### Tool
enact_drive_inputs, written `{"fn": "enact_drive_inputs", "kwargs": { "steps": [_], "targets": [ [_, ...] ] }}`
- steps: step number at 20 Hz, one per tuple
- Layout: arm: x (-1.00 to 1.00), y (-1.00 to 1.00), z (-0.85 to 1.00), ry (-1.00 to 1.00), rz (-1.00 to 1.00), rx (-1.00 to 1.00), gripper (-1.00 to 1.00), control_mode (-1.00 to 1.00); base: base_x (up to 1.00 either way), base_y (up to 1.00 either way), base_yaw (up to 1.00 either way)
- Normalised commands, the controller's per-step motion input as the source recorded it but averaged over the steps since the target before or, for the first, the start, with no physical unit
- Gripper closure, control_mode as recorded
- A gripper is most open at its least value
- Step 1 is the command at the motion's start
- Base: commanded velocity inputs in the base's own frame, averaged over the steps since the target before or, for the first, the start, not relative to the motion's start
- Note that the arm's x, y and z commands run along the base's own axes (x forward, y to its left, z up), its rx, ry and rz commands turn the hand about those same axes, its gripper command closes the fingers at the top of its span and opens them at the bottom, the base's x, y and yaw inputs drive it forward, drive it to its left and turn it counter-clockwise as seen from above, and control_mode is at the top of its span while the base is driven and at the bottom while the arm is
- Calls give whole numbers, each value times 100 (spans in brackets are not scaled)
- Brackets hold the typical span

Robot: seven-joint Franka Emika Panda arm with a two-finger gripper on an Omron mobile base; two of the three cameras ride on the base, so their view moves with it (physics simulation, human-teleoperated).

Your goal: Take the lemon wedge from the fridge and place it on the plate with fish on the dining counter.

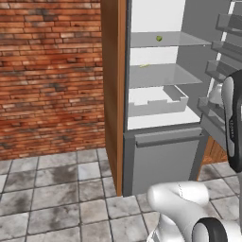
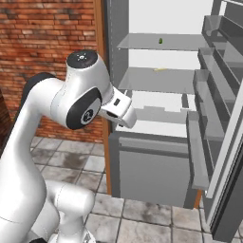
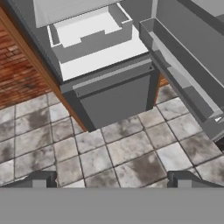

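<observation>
The fridge point(image 1: 160, 160) point(image 2: 152, 171) point(image 3: 113, 96) stands open, white inside with glass shelves. A thin yellow piece, the lemon wedge point(image 1: 144, 65) point(image 2: 160, 69), lies on the second glass shelf. A small green item point(image 1: 159, 38) point(image 2: 161, 41) sits on the shelf above. My gripper point(image 3: 113, 179) is open and holds nothing. It hangs in front of the fridge, below the shelves, pointing down at the lower drawer and the floor. In the right base view my hand point(image 2: 118, 111) is level with the bottom shelf. The plate with fish and the dining counter are out of view.
The open fridge door with its bins point(image 1: 222, 71) point(image 2: 213, 95) point(image 3: 188, 57) stands to the right. A wooden side panel point(image 1: 113, 94) and a brick wall point(image 1: 47, 71) lie to the left. Grey floor tiles point(image 1: 56, 198) spread in front. A white bin point(image 1: 156, 101) rests on the bottom shelf.
</observation>
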Motion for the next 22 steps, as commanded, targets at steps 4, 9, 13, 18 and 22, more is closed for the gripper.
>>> {"fn": "enact_drive_inputs", "kwargs": {
  "steps": [4, 9, 13, 18, 22],
  "targets": [
    [-1, 1, 0, 0, 0, 0, -100, -100, 0, 0, 0],
    [-2, 27, 0, -3, 0, -6, -100, -100, 0, 0, 0],
    [-2, 6, 0, -4, 0, -4, -100, -100, 0, 0, 0],
    [11, 0, 0, 0, 0, 0, -100, -100, 0, 0, 0],
    [14, 0, 0, 0, 0, 0, -100, 100, 18, -2, 0]
  ]
}}
